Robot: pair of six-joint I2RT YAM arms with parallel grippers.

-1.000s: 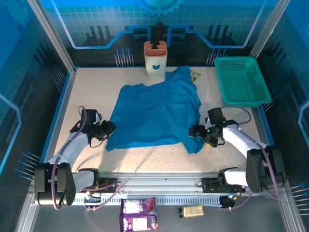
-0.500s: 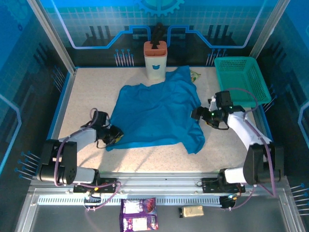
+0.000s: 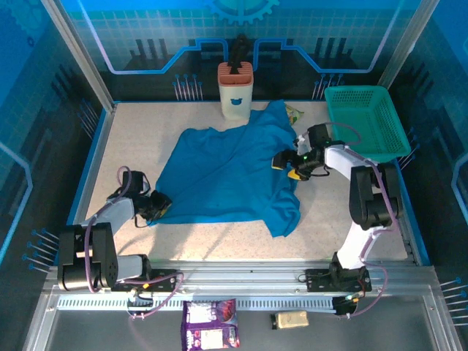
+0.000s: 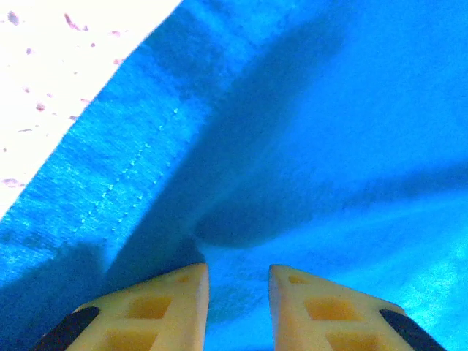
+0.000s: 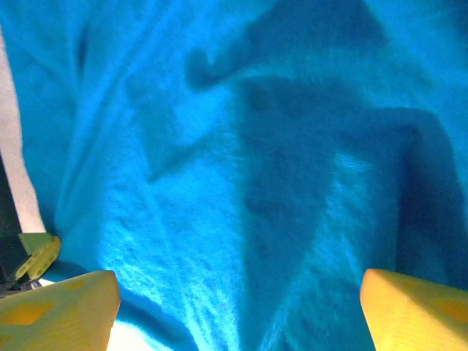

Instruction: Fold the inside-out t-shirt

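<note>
Left hand [image 3: 156, 208] is part open on the near-left corner of the inside-out t-shirt [image 3: 227, 175] — no cloth is pinched between its narrowly set fingers. Right hand [image 3: 287, 167] is held with fingers wide apart over the shirt's right edge. The shirt is spread across the middle of the surface [image 3: 139, 139], its long axis laid diagonally — near-left corner to far-right tip — between the two hands.

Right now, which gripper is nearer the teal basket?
Right. The right gripper is over the t-shirt, just left of the basket; the left gripper is at the shirt's near-left corner.
</note>
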